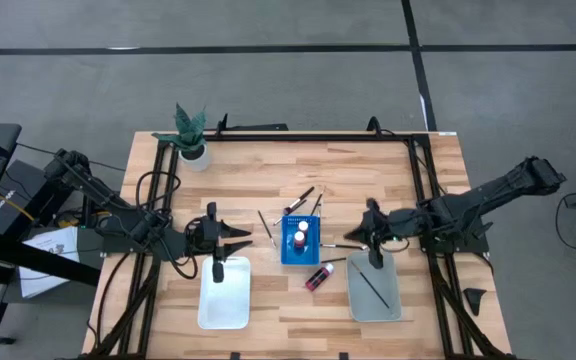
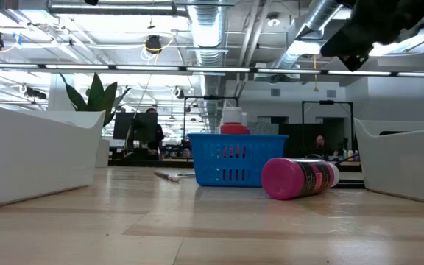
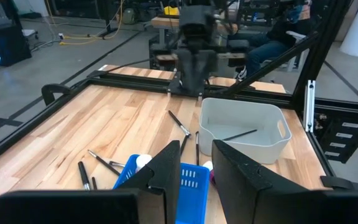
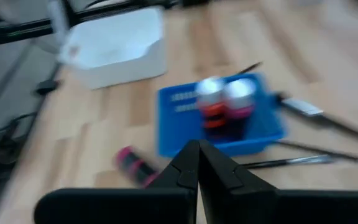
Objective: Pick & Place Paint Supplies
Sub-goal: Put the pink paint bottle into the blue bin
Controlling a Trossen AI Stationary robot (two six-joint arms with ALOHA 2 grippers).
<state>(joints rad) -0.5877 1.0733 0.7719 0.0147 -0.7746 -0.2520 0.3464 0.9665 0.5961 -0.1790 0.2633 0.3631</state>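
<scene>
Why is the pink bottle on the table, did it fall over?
The pink bottle is tipped over, lying on its side on the table beside the blue basket.

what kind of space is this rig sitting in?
Probably an open lab or industrial workshop: exposed ceiling ducts and strip lights, a person at a screen behind the wooden table, and a bare concrete floor.

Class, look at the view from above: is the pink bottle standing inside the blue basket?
No. The pink bottle lies on its side on the bare wood, outside the blue basket and beside the grey tray.
</scene>
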